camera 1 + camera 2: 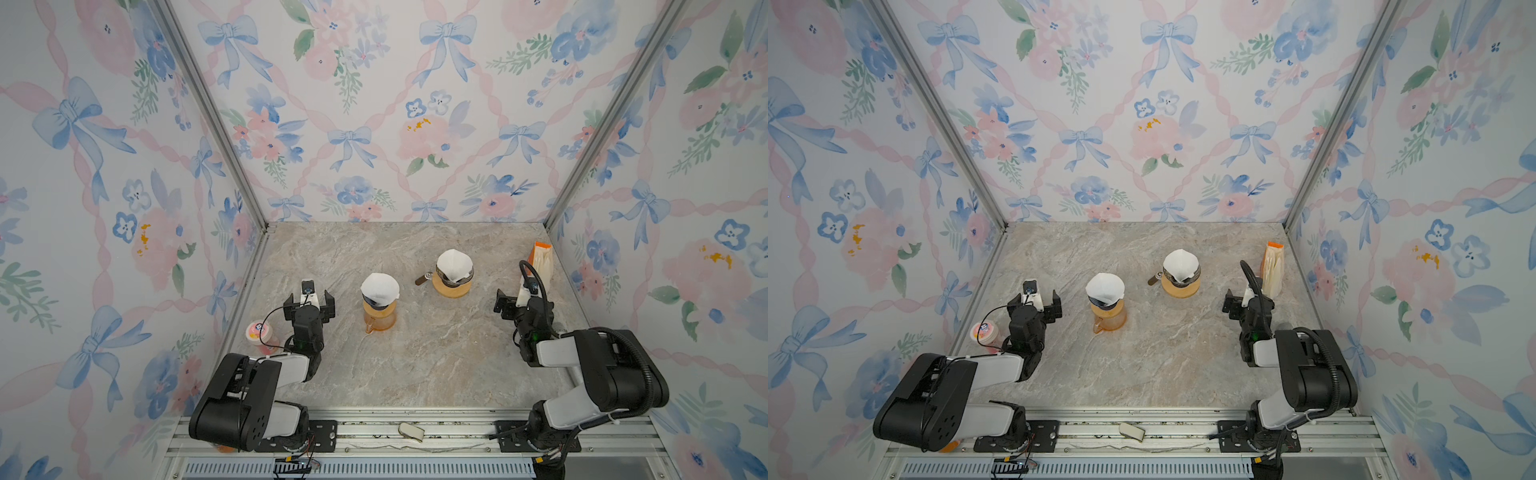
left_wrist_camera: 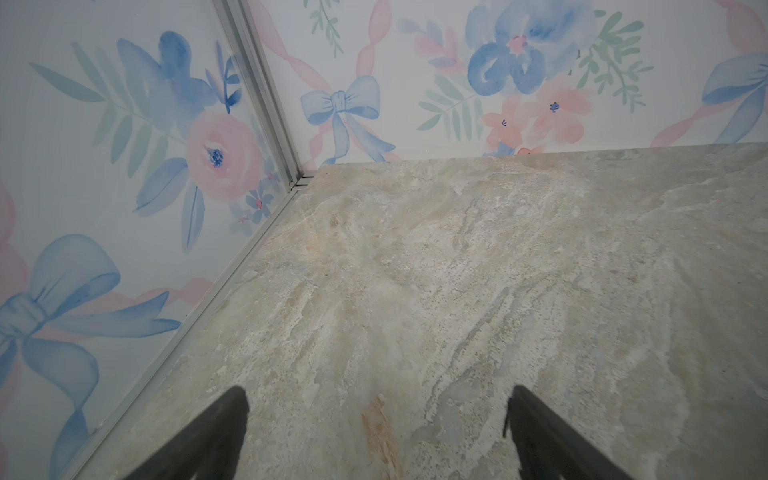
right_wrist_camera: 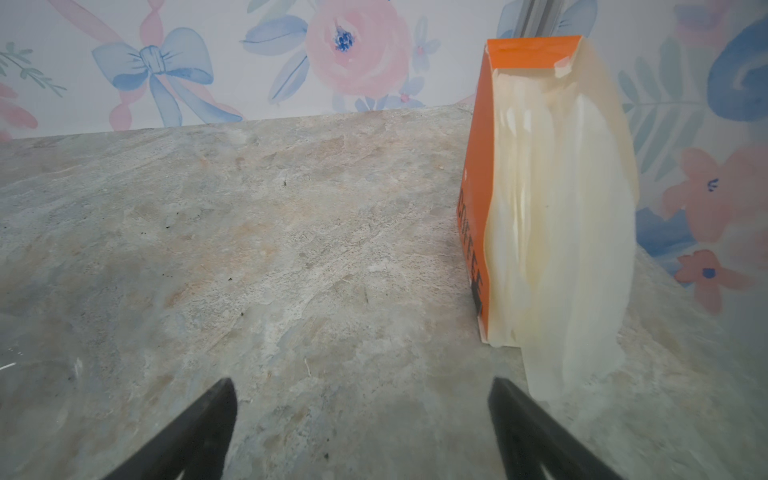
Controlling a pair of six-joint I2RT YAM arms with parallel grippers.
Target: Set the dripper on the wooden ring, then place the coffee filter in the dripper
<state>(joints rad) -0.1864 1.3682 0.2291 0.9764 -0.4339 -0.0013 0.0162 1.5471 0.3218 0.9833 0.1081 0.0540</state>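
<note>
Two drippers show in both top views, each with a white coffee filter in it. One dripper (image 1: 377,303) (image 1: 1105,303) sits on an orange glass carafe (image 1: 379,318), under its filter (image 1: 380,288). The other dripper (image 1: 455,279) (image 1: 1180,274) rests on a wooden stand, with its filter (image 1: 454,263). My left gripper (image 1: 309,298) (image 1: 1037,300) (image 2: 378,392) is open and empty, left of the carafe. My right gripper (image 1: 519,297) (image 1: 1246,299) (image 3: 362,382) is open and empty beside an orange box of filters (image 1: 542,262) (image 3: 557,216).
A pink-lidded tub (image 1: 259,331) stands at the table's left edge by my left arm. A dark handle (image 1: 424,277) sticks out left of the wooden stand. A small pale object (image 1: 411,431) lies on the front rail. Floral walls close three sides.
</note>
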